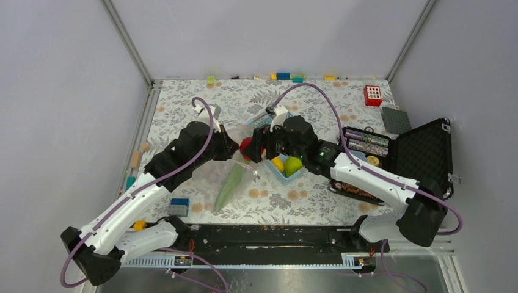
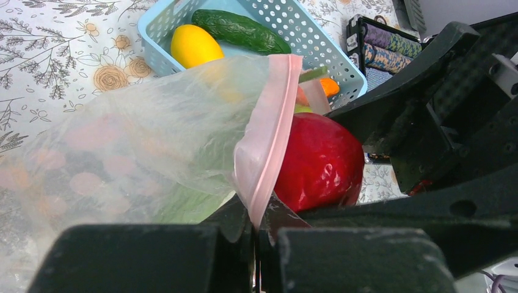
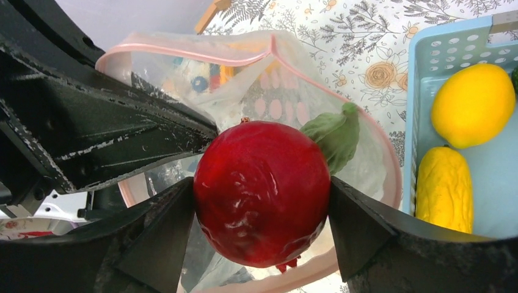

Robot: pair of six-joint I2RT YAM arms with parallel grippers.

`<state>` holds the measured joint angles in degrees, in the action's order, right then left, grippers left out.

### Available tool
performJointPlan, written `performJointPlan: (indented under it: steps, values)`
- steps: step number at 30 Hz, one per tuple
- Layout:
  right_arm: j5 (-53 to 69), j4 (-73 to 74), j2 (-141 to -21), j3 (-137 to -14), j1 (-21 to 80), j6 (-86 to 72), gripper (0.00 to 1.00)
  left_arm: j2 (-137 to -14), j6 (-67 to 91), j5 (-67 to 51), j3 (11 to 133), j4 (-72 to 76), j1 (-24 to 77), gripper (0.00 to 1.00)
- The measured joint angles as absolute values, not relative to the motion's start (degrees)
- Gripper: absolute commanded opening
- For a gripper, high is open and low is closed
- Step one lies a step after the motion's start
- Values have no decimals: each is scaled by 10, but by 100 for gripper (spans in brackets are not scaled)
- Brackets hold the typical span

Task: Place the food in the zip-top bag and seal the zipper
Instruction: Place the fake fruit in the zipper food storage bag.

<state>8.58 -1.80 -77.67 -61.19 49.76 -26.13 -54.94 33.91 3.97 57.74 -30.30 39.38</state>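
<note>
The clear zip-top bag [image 1: 229, 177] lies mid-table with a long green pod [image 1: 229, 186] inside. My left gripper [image 2: 256, 235] is shut on the pale pink zipper [image 2: 269, 134], holding the mouth up. My right gripper [image 3: 262, 207] grips a red apple [image 3: 262, 192] on both sides, right at the open mouth, with the zipper rim [image 3: 201, 58] curving round behind it. In the top view the apple [image 1: 247, 148] sits between the two gripper heads. A lemon [image 2: 192, 44] and a cucumber [image 2: 238, 30] lie in the light blue basket [image 2: 317, 36].
The basket [image 1: 287, 174] stands just right of the bag, under the right arm. An open black case [image 1: 421, 152] fills the right side. A red block [image 1: 372, 94], a grey plate [image 1: 396, 119] and small coloured blocks [image 1: 284, 76] lie at the back; a blue block [image 1: 179, 204] lies near front left.
</note>
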Motion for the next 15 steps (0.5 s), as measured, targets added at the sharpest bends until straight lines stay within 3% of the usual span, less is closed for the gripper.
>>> performJointPlan:
  steps: [7, 15]
  values:
    - [85, 5, -776, -622, 507, -253, 99, -548, 344, 38, 577, -303, 394, 0]
    - [85, 47, -753, -642, 507, -240, 100, -548, 345, 35, 579, -303, 394, 0]
